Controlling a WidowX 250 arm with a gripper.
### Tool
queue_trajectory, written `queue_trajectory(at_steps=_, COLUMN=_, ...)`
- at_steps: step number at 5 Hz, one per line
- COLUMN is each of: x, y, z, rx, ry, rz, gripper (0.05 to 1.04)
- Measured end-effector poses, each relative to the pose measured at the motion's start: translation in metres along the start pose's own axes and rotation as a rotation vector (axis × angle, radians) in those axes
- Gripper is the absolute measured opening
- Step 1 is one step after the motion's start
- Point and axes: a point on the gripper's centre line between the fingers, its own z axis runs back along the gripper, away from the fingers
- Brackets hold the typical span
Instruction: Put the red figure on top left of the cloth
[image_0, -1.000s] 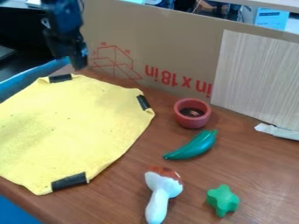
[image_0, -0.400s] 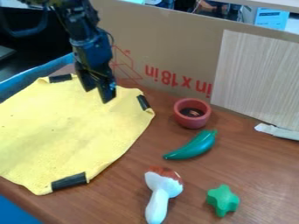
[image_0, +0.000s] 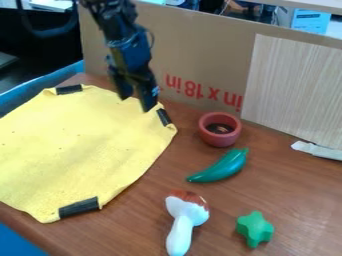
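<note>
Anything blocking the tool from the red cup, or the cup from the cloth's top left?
Nothing visible stands between the tool and the red cup. Toward the top left of the yellow cloth, only the tool itself hangs along the way.

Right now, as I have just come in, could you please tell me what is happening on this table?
A robot's gripper hangs open, holding nothing, over the far edge of the yellow cloth. It should put a red figure at the cloth's top left, which is not yet done. The red cup, perhaps the figure meant, stands right of the cloth. The pepper, mushroom and star lie nearer the camera.
</note>
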Motion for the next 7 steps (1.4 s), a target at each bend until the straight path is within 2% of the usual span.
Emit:
queue_trajectory(at_steps=2, x=0.032, y=-0.010, z=-0.014, rx=0.004, ry=-0.027, rz=0.042, gripper=1.000)
queue_trajectory(at_steps=3, x=0.039, y=-0.018, z=-0.026, rx=0.004, ry=-0.019, rz=0.044, gripper=1.000)
queue_trajectory(at_steps=5, x=0.060, y=-0.060, z=-0.037, rx=0.003, ry=-0.066, rz=-0.022, gripper=1.000)
queue_trajectory(at_steps=6, x=0.062, y=-0.073, z=-0.044, rx=0.002, ry=-0.061, rz=-0.030, gripper=1.000)
queue_trajectory(at_steps=7, x=0.062, y=-0.076, z=-0.059, rx=0.015, ry=-0.037, rz=-0.031, gripper=1.000)
